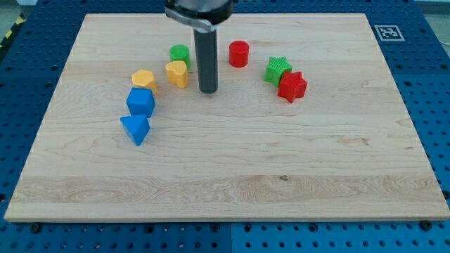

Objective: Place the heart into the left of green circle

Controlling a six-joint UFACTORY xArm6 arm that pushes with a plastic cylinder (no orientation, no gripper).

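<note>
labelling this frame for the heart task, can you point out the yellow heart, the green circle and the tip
yellow heart (177,72): camera view, middle of its top face
green circle (180,53): camera view, its top face, just above the heart
my tip (207,91): camera view, rod's very end, right of the heart

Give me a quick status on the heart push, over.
My tip sits just right of the yellow heart, close by. Heart lies below the green circle, not yet on its left. Yellow hexagon stands near the leftward path.

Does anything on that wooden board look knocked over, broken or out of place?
Nothing stands out. The blocks all sit flat on the wooden board. The yellow heart sits just below the green circle, and my tip is just right of the heart.
</note>
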